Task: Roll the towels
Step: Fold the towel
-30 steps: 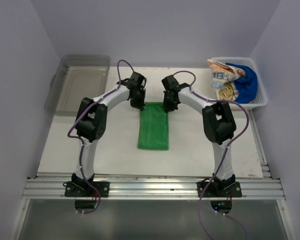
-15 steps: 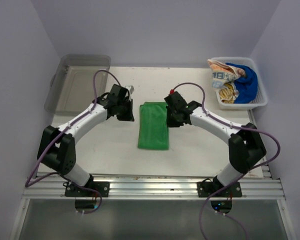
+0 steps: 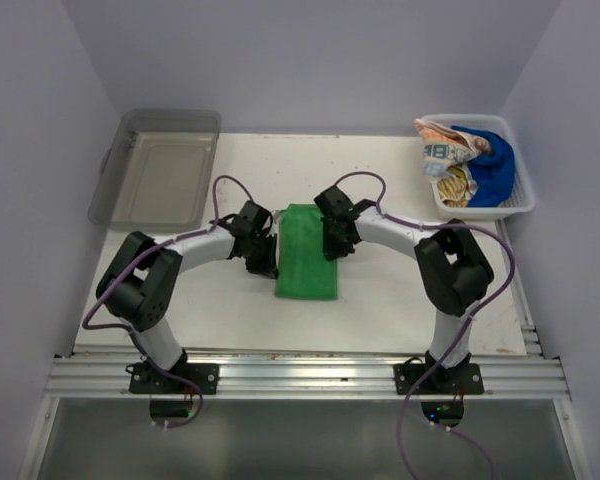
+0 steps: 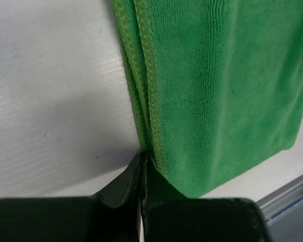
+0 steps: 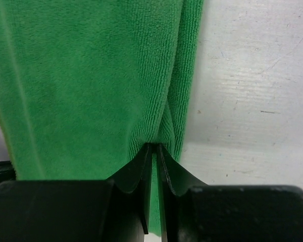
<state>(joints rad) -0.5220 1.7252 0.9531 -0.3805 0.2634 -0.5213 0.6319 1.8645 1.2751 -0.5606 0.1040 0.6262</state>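
Note:
A bright green towel [image 3: 306, 265] lies folded into a long strip in the middle of the table. My left gripper [image 3: 267, 262] sits at its left edge, nearer the near end. In the left wrist view that gripper [image 4: 143, 156] is shut, its tips against the towel's stitched hem [image 4: 141, 101], with no cloth visible between them. My right gripper [image 3: 330, 243] is at the strip's right edge. The right wrist view shows this gripper [image 5: 154, 147] shut on a puckered fold of the green towel [image 5: 91, 75]. An orange-and-white towel [image 3: 442, 150], a blue towel [image 3: 492, 170] and a yellow patterned towel [image 3: 458, 185] lie bunched together.
Those bunched towels fill a white basket [image 3: 520, 205] at the back right corner. A clear plastic bin [image 3: 160, 180] stands at the back left. An aluminium rail [image 3: 300, 375] runs along the table's near edge, and walls close in both sides.
Both grippers have left the towel's far corners, swung outward, then come in to its long edges, the right at mid-length, the left nearer the near end. The towel lies as before.

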